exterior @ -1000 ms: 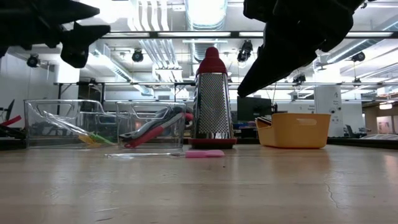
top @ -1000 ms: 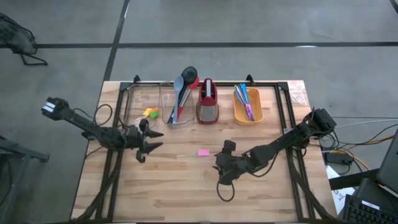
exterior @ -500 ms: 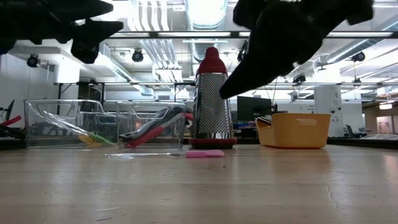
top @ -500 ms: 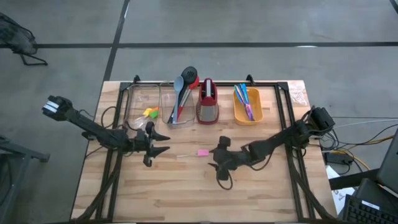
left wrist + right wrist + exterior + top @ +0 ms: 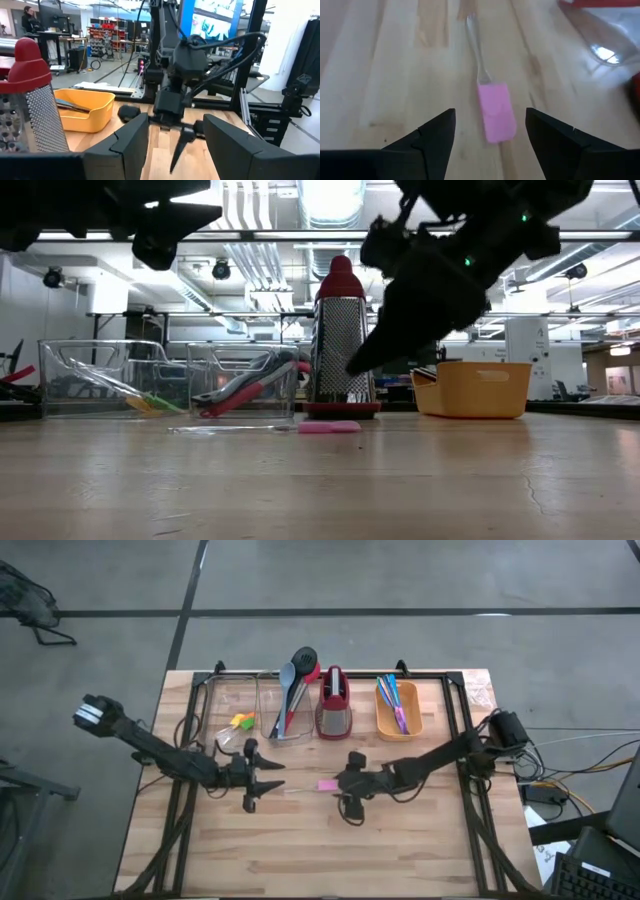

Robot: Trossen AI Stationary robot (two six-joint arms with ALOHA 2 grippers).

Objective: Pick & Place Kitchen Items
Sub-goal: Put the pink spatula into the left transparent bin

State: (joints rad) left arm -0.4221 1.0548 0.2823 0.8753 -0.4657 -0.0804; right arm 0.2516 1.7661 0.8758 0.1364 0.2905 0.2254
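Observation:
A pink spatula [image 5: 325, 785] with a clear handle [image 5: 476, 50] lies flat on the wooden table near its middle. It also shows in the low view [image 5: 330, 426] and the right wrist view [image 5: 496, 111]. My right gripper [image 5: 341, 790] is open and hangs just right of the spatula, above the table. Its fingers stand on either side of the pink blade without touching it. My left gripper [image 5: 274, 776] is open and empty. It hovers left of the spatula's handle end and points toward the right arm.
Along the far edge stand a clear bin with small coloured spatulas [image 5: 240, 721], a clear bin of long-handled spoons [image 5: 290, 705], the red-and-grey grater [image 5: 333, 705] and an orange bin [image 5: 398, 708] of thin cutlery. Bare wood lies toward the near edge.
My right gripper has gone toward the table's left edge and down toward the pink spatula. My left gripper has gone toward the table's right edge, nearer the spatula's handle. The spatula has not moved.

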